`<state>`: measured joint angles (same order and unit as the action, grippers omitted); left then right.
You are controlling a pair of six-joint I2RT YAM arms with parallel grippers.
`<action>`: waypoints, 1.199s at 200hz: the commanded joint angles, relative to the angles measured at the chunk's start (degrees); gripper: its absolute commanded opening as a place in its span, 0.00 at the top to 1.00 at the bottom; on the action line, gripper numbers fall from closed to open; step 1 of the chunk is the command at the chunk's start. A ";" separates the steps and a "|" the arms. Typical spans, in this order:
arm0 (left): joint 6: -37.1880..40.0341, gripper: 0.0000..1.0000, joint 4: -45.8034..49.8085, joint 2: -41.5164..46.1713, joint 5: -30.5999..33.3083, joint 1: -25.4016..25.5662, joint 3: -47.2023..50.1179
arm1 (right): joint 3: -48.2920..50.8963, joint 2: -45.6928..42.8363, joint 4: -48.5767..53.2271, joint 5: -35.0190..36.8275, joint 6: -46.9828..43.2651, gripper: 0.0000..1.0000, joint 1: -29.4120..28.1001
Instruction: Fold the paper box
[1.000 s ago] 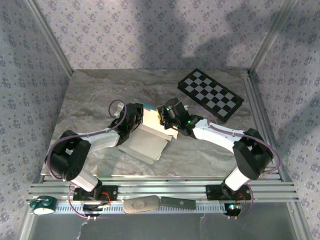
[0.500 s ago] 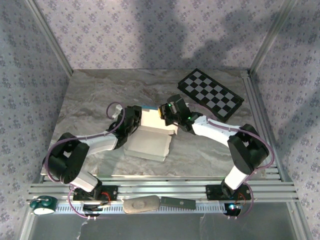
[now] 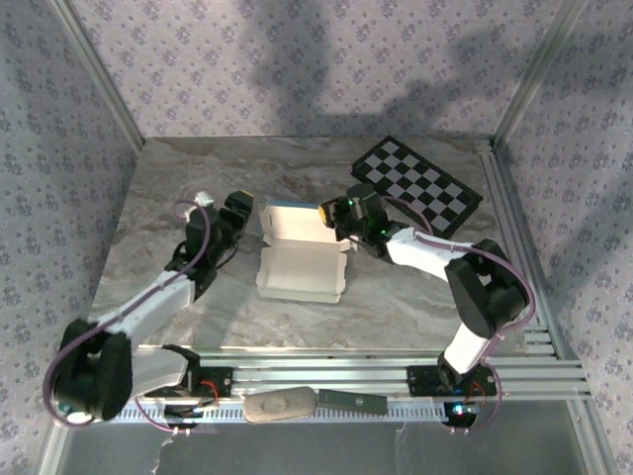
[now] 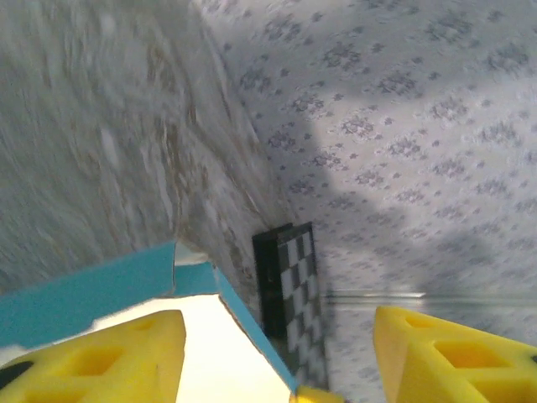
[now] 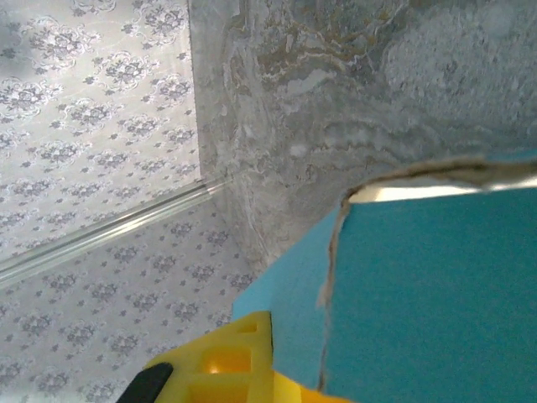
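Thin card paper box [image 3: 300,269], white inside, turquoise outside; left gripper [image 3: 242,208] jaws wide; right gripper [image 3: 332,220] seemingly pinches its ragged-edged flap.

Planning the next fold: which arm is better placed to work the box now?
Right. The right end effector sits at the box's far right corner, turquoise card close before its camera; the left end effector hangs open, apart from the box.

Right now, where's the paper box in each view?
Top external: white-and-turquoise card paper box, table centre, white inside up.
Left wrist: the box bottom left, turquoise flap edging white.
Right wrist: the box lower right, turquoise face.
Shared landmark: grey marble tabletop, in all three.
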<state>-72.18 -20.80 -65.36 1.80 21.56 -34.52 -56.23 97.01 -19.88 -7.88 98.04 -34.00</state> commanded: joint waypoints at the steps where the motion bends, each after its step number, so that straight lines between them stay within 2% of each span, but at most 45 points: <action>1: 24.86 0.55 20.21 3.97 -3.92 -1.66 -5.51 | 0.44 2.10 -6.17 -5.53 -4.98 1.00 1.39; 11: 30.19 0.67 21.01 3.26 -6.99 -3.85 -5.56 | -0.11 2.63 -5.69 -7.29 -6.68 1.00 1.94; 32: 37.61 0.83 19.78 -1.00 -14.34 -8.38 -5.00 | -0.72 2.48 -4.26 -8.67 -10.83 1.00 2.55; 50: 42.11 0.83 20.68 -7.22 -18.79 -10.58 -7.14 | -1.52 2.51 -2.59 -10.23 -14.79 1.00 3.22; 76: 45.45 0.84 19.00 -13.79 -20.44 -10.75 -8.31 | -1.58 1.63 -0.41 -11.78 -21.26 1.00 4.67; 87: 46.31 0.85 14.95 -14.52 -22.32 -10.75 -6.87 | -1.28 1.43 1.44 -12.16 -23.37 1.00 5.45; 112: 48.20 0.86 5.30 -13.46 -24.57 -10.19 -1.21 | 1.03 2.16 -3.42 -15.00 -24.37 1.00 7.68; 158: 52.52 0.88 1.82 -16.79 -26.11 -8.06 -0.57 | 0.68 3.73 -6.71 -21.99 -27.98 1.00 10.31; 197: 55.86 0.76 -1.89 -20.66 -29.69 -5.99 -2.69 | 1.34 3.66 -7.00 -25.06 -29.54 1.00 12.13; 240: 58.70 0.72 -3.33 -24.06 -32.21 -5.61 -5.22 | 0.62 4.06 -7.21 -27.29 -29.54 1.00 13.35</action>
<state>-16.95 -20.05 -88.18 -26.48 15.79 -37.19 -55.42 99.90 -26.37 -32.53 70.83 -21.37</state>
